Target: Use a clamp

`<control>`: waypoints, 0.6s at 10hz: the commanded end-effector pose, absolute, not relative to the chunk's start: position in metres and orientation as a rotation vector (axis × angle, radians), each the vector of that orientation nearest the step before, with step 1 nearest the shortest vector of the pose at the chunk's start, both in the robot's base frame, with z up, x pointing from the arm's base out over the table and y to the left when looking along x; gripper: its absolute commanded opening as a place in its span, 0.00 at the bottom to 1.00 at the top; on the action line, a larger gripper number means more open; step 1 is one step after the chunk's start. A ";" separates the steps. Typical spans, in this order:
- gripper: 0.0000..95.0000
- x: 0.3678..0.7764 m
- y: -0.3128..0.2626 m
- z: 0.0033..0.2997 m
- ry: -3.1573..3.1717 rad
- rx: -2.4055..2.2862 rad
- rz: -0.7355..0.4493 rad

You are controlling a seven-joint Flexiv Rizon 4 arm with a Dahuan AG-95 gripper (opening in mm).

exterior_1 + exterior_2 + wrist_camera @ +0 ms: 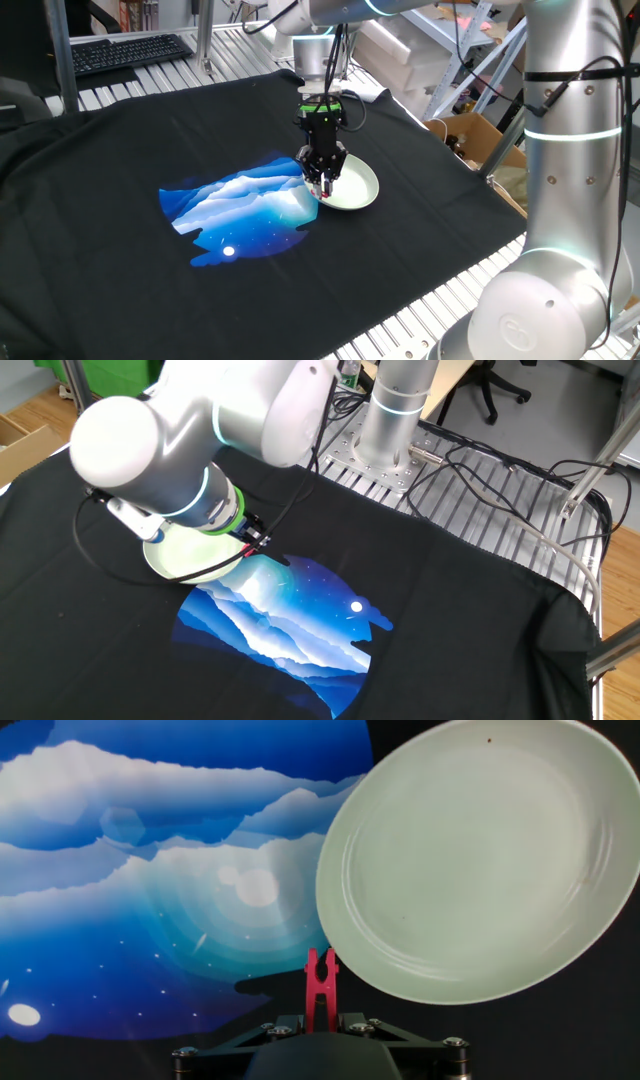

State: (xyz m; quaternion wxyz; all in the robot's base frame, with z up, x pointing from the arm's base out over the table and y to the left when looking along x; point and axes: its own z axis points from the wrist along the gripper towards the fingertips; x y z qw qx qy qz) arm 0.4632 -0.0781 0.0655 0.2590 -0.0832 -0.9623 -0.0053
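My gripper (321,1017) is shut on the small red clamp (320,986). The clamp stands upright between the fingers with its forked tip pointing away from the hand. The tip is just beside the near-left rim of the pale green round plate (480,860); I cannot tell if they touch. In one fixed view the gripper (320,186) hangs low over the left edge of the plate (356,188). In the other fixed view the arm hides most of the hand, and the plate (185,556) shows under it.
The plate lies on a black cloth with a blue mountain print (245,210), which covers the table. A keyboard (130,52) sits at the back left, a cardboard box (470,135) off the right edge. Cables (500,490) lie on the slatted table.
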 end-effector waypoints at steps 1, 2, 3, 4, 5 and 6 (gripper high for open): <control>0.00 0.465 -0.078 0.066 -2.599 -0.238 0.004; 0.00 0.465 -0.078 0.066 -2.600 -0.233 0.002; 0.00 0.465 -0.078 0.066 -2.600 -0.230 0.002; 0.00 0.465 -0.078 0.066 -2.603 -0.231 -0.001; 0.00 0.465 -0.078 0.066 -2.612 -0.231 -0.007; 0.00 0.465 -0.078 0.066 -2.616 -0.231 -0.012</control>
